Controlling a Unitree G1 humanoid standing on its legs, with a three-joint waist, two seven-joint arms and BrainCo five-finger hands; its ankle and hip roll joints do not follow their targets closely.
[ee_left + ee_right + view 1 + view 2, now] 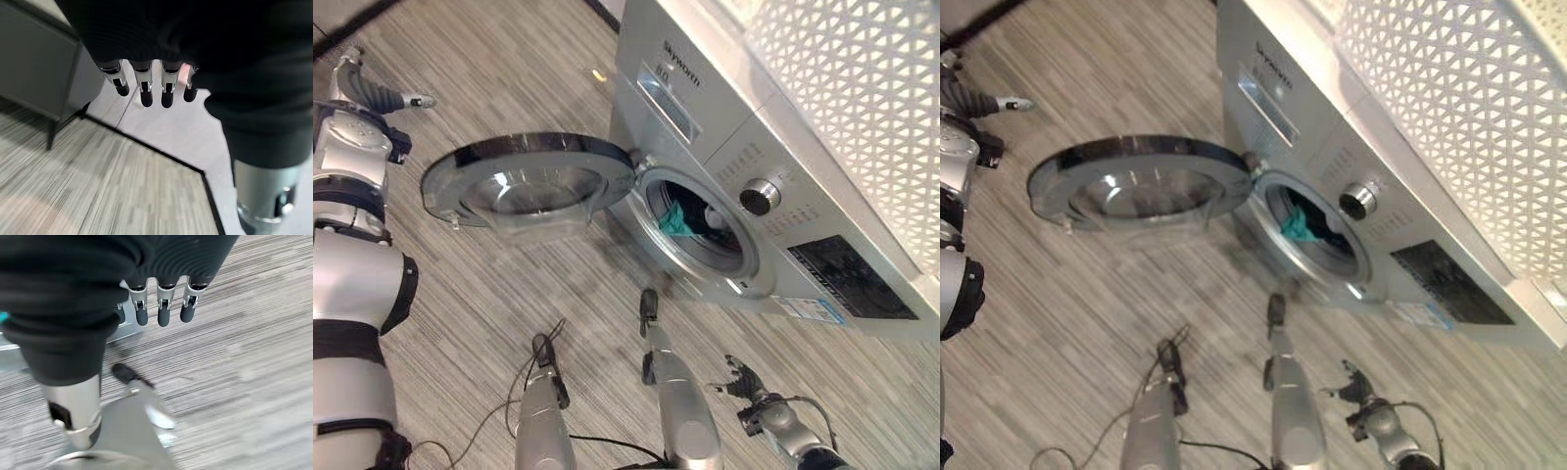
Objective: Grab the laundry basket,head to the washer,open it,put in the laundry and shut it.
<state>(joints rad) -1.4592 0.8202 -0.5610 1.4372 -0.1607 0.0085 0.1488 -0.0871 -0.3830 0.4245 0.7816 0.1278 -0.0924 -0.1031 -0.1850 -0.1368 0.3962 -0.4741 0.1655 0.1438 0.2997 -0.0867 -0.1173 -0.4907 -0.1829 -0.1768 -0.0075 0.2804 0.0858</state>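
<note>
The left hand (382, 93) hangs loose and empty well out past the washer's door (530, 181), fingers (142, 88) relaxed and straight over bare floor. That door is the thing to deal with next: swung wide open from its hinge at the drum, probably rigid and fairly light, glass bowl in a smooth dark rim, so a flat push on the outer rim should swing it without slipping. Inside the washer (754, 176) some laundry (677, 220) sits in the drum, a teal piece and something dark, soft stuff. How deep it goes is hidden. The basket (862, 108) rests on top of the washer, cut off at the edge. The right hand (741, 377) is below the washer's front, fingers (164, 308) slack, holding nothing.
</note>
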